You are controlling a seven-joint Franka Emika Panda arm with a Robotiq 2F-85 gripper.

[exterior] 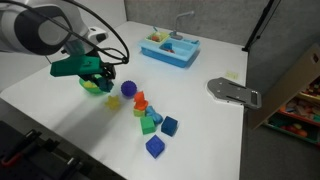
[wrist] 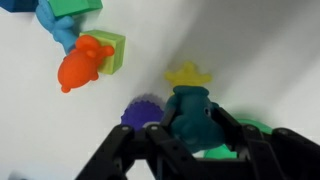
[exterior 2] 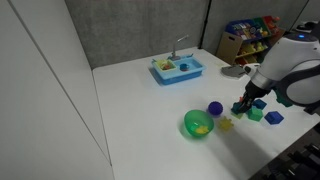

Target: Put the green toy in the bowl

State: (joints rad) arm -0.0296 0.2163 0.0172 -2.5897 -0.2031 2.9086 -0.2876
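Tool (wrist: 193, 128) with its two dark fingers pressed against the sides of the green toy (wrist: 190, 105), a chunky dark teal piece, seen from above in the wrist view. The toy appears to be held off the white tabletop (exterior 2: 140, 120) rather than resting on it.

Past the toy lies a yellow star piece (wrist: 186, 75), with a purple ball (wrist: 145, 108) just beside the tool. Farther off are an orange toy (wrist: 80, 65) touching a light-green block (wrist: 112, 50).

In an exterior view, the bowl (exterior 2: 187, 121), round and bright green with something yellow inside, sits near the tool, with the ball and star between or beside them. The tool looks to be off to one side of the bowl, not above it.

As a judgement of progress: the grasp seems done and the toy is in the air. What remains is to carry it across over the bowl's opening and let it go inside. Nothing teal shows in the bowl yet.
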